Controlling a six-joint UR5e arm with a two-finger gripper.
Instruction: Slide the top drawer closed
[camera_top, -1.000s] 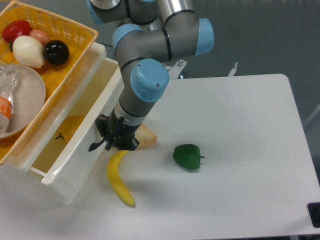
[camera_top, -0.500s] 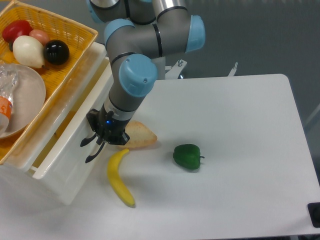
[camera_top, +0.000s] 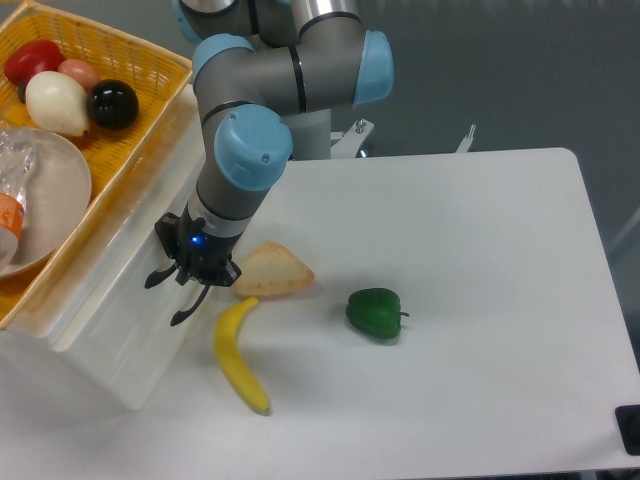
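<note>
The top drawer (camera_top: 110, 290) is on the left side of the table (camera_top: 480, 300), under the yellow basket (camera_top: 150, 75). A second ago it stuck far out and you could see inside it. Now it is pushed almost all the way in, and only a thin strip of its top shows. The gripper (camera_top: 178, 288) is right against the drawer front, by the black handle (camera_top: 190, 305). It has moved to the left along with the drawer. I cannot tell if its fingers are apart or together, since they are small and dark against the handle. The piece of bread (camera_top: 272, 270) was partly hidden by the arm before, and now you can see all of it. The banana (camera_top: 238, 355) and the green pepper (camera_top: 375, 312) have not moved.
</note>
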